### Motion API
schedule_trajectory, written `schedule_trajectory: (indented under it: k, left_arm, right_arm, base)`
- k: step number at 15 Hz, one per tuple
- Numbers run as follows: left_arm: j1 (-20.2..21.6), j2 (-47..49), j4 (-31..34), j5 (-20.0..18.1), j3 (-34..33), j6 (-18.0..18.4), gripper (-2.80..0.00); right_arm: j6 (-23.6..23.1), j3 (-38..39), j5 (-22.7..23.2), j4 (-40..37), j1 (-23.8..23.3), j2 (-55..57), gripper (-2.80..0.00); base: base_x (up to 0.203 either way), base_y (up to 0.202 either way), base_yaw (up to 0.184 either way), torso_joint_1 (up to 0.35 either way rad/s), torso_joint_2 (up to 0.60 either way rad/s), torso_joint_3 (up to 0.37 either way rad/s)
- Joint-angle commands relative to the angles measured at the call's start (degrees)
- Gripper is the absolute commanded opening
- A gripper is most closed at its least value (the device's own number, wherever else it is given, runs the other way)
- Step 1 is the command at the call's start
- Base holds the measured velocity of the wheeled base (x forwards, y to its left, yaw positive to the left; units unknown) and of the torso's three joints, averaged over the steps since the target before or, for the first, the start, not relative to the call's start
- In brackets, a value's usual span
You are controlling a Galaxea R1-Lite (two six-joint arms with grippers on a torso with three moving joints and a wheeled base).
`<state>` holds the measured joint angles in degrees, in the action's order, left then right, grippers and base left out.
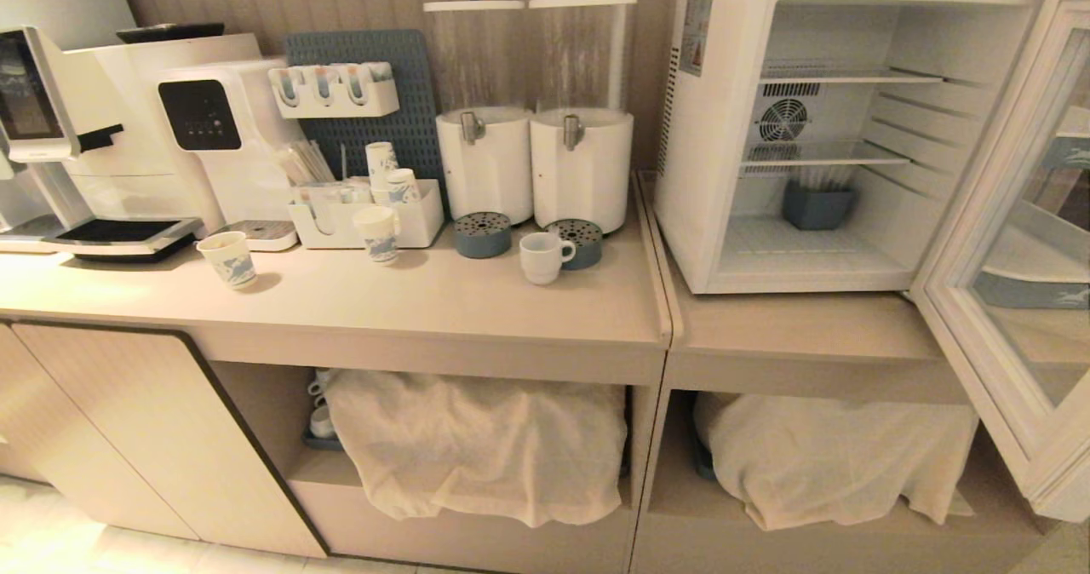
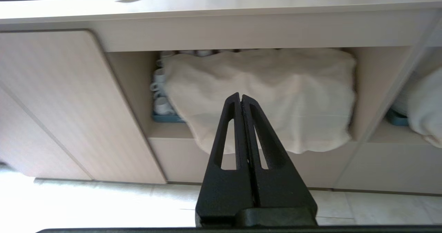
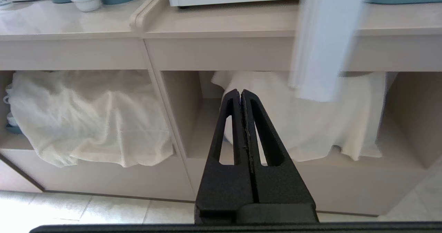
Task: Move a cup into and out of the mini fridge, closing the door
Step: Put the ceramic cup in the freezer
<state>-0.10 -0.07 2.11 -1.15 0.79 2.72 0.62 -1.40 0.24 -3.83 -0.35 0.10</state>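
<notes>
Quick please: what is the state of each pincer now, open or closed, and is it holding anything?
Left pincer: closed, holding nothing, low before the counter.
Right pincer: closed, holding nothing, low before the counter.

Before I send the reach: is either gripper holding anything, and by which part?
Nothing is held. The left gripper and right gripper are both shut and empty, low before the counter; the squat white ceramic mug stands untouched.

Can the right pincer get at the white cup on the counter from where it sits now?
Probably yes, once raised. The right pincer is shut and low, facing the towel-covered shelves under the counter. The cup stands alone near the counter's front edge, with nothing before it; the open door hangs further right.
</notes>
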Motion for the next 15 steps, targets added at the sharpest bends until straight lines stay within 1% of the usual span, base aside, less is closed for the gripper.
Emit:
schedule_trajectory:
  k: [1, 15]
  left_arm:
    - [0.01, 0.07, 0.0, 0.0, 0.0, 0.01, -2.8]
    - [0.01, 0.07, 0.0, 0.0, 0.0, 0.01, -2.8]
  right_arm:
    - [-0.01, 0.0, 0.02, 0.02, 0.0, 0.08, -2.8]
    - [-0.01, 0.0, 0.02, -0.04, 0.0, 0.08, -2.8]
  base:
    - [0.0, 0.191, -0.002, 0.004, 0.0, 0.002]
    - [0.0, 0.193, -0.001, 0.003, 0.0, 0.002]
